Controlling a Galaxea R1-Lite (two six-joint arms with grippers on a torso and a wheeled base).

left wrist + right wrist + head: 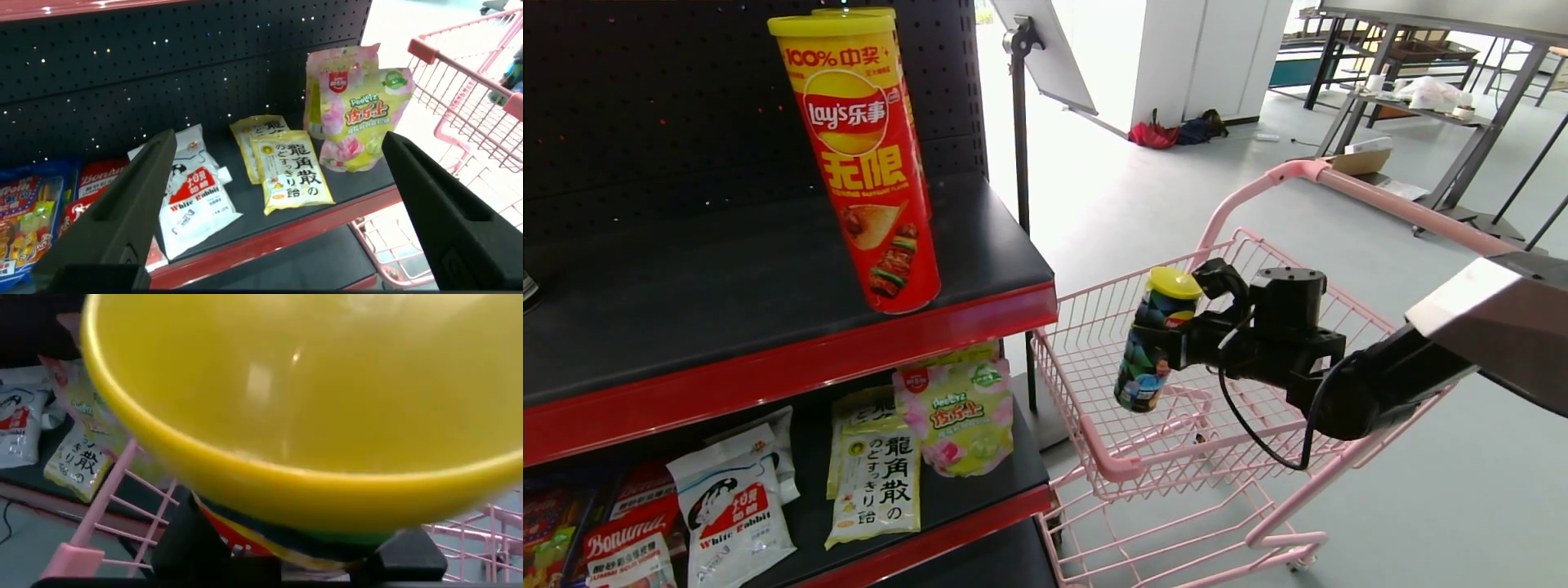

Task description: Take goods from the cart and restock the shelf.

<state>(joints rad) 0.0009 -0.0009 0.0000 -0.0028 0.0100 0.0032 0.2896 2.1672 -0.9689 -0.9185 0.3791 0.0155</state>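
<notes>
Behind the red can on the shelf, a 2nd can was almost wholly hidden. Over the cart, the right gripper pinched a dark can by its side, nearly upright; its yellow lid blocked most of the right wrist view. Facing the bags lower down, the left gripper hung spread wide and empty.

Right pincer clamps can; left pincer spread.
</notes>
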